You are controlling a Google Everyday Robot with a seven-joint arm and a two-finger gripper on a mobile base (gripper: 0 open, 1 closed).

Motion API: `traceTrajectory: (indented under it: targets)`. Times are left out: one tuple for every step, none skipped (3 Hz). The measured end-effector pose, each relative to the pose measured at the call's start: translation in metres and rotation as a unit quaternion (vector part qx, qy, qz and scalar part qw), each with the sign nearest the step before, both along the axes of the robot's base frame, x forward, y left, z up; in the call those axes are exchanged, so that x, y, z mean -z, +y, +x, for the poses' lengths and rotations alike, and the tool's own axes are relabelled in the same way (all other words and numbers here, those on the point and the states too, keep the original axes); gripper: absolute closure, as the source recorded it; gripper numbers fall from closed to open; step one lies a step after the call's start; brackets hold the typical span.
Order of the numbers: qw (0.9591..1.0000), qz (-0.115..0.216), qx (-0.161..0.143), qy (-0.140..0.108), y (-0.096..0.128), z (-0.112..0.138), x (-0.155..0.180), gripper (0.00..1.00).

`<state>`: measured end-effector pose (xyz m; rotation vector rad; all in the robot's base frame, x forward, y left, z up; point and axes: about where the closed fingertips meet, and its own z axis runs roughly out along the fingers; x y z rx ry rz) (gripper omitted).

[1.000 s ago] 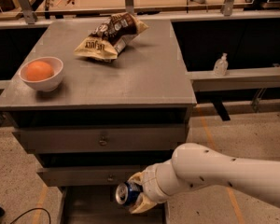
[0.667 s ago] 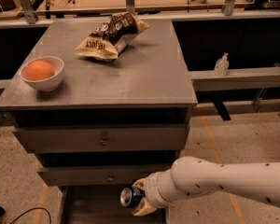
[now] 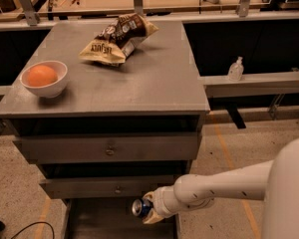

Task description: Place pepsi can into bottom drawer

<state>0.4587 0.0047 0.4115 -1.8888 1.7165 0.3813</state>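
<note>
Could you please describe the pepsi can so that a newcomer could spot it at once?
Find the grey cabinet; below its two knobbed drawers the bottom drawer stands open. Over it the gripper holds the pepsi can, tipped sideways. It is the only blue thing with a silver top.

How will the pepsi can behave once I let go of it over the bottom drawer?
The pepsi can lies sideways in the gripper just above the bottom drawer, so it will probably roll on the flat floor. Its smooth metal skin may slip in the grasp, and it likely dents if squeezed hard.
</note>
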Motion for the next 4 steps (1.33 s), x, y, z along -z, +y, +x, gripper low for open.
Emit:
traceTrajectory:
  targets:
    - [0.9994,0.008,0.003,0.034,0.005,-0.018,0.033,1.00]
    - [0.9994,0.008,0.003,0.034,0.005,-0.019,0.033,1.00]
    - [0.9988,0.017,0.014,0.044,0.007,-0.013,0.053,1.00]
    - [0.9977,0.026,0.018,0.060,0.016,-0.001,0.088,1.00]
